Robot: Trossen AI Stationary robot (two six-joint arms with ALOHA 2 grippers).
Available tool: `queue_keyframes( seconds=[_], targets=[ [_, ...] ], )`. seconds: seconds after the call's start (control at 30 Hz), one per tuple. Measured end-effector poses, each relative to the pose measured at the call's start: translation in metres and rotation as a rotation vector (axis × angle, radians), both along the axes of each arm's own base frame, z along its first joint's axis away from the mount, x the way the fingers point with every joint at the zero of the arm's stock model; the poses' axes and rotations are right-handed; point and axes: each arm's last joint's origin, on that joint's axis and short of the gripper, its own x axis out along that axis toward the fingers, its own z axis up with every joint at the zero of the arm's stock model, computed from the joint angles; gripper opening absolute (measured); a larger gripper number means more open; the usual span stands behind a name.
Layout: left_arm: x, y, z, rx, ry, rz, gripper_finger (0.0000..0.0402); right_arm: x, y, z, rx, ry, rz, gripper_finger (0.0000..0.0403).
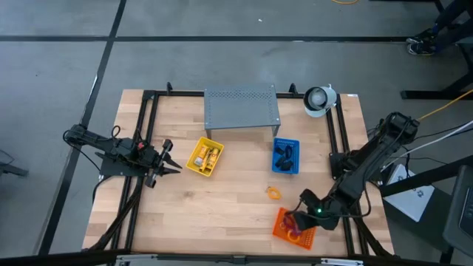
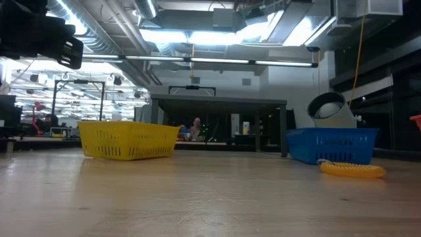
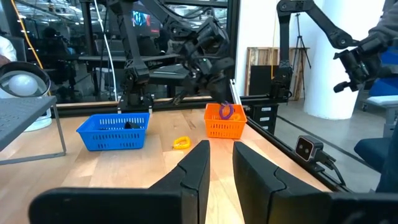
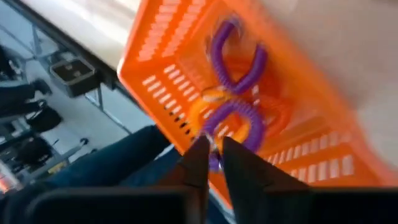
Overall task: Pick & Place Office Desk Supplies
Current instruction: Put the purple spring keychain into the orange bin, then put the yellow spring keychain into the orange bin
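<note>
Left gripper (image 1: 171, 157) of mine hovers near the table's (image 1: 222, 203) left edge, fingers a narrow gap apart, pinching nothing. Just right of it sits the yellow tray (image 1: 205, 157) of packets, then the blue tray (image 1: 285, 156) of black clips, then a yellow loop (image 1: 273, 193) on bare wood. My right gripper (image 1: 302, 219) hangs over the orange tray (image 1: 293, 225), fingers slightly parted around a purple coiled loop (image 4: 236, 93) lying inside.

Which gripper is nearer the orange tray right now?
Right. The right gripper hangs over the orange tray, its fingers at the purple loop inside. The left gripper waits across the table, beside the yellow tray.
</note>
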Motion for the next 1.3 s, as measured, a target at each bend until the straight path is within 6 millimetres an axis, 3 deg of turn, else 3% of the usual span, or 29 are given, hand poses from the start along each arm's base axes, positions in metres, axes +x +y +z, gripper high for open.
queue_keyframes(
  seconds=[0.27, 0.4, 0.7, 0.83, 1.13, 1.3],
  targets=[
    [0.0, 0.0, 0.0, 0.0, 0.0, 0.0, 0.0064, 0.005, 0.005, -0.001, 0.021, -0.056, -0.034, 0.0179],
    [0.0, 0.0, 0.0, 0.0, 0.0, 0.001, 0.0066, 0.005, 0.002, 0.007, 0.02, -0.108, -0.071, 0.0211],
    [0.0, 0.0, 0.0, 0.0, 0.0, 0.0, 0.0066, 0.008, -0.021, 0.046, -0.102, -0.488, -0.337, 0.0198],
    [0.0, 0.0, 0.0, 0.0, 0.0, 0.0, 0.0068, 0.018, -0.037, 0.053, -0.185, -0.543, -0.376, 0.0188],
    [0.0, 0.0, 0.0, 0.0, 0.0, 0.001, 0.0067, 0.061, -0.07, 0.031, -0.321, -0.409, -0.042, 0.0185],
    [0.0, 0.0, 0.0, 0.0, 0.0, 0.0, 0.0067, 0.09, -0.072, 0.031, -0.436, -0.295, 0.224, 0.0185]
  ],
)
